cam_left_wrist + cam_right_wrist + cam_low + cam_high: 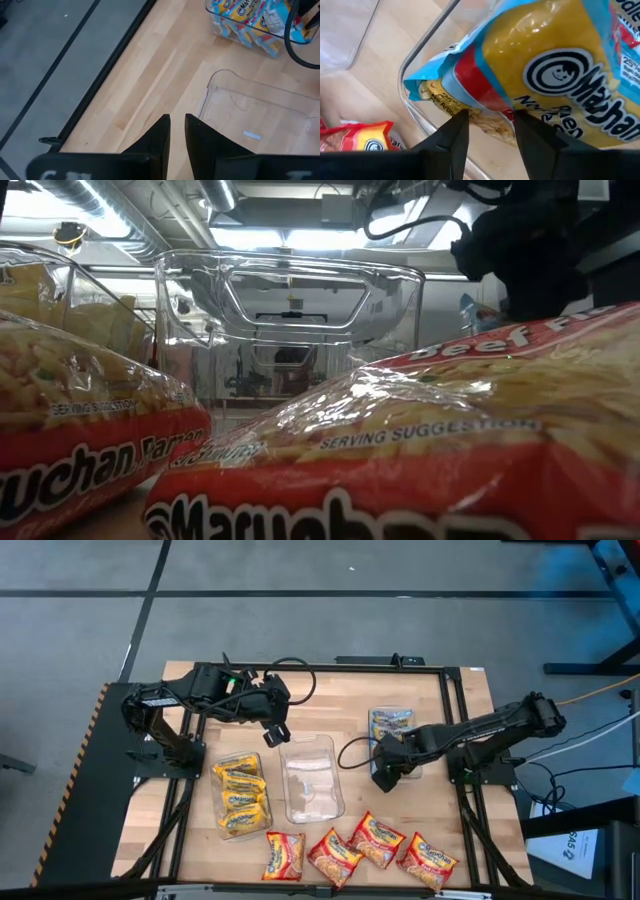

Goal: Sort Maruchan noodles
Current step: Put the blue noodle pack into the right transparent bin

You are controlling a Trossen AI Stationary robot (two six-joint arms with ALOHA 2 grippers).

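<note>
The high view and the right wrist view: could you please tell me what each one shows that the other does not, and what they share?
Only the high view shows the left gripper hovering past the empty middle tray, the yellow packets in the left tray, and all four red packets along the table's front. Only the right wrist view shows the right gripper open, its fingers just off a blue-edged packet. Both show the right tray holding blue-edged packets.

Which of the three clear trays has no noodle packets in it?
The middle tray. The left tray is packed with yellow packets and the right tray holds blue-edged ones, while the middle one shows only bare clear plastic.
</note>
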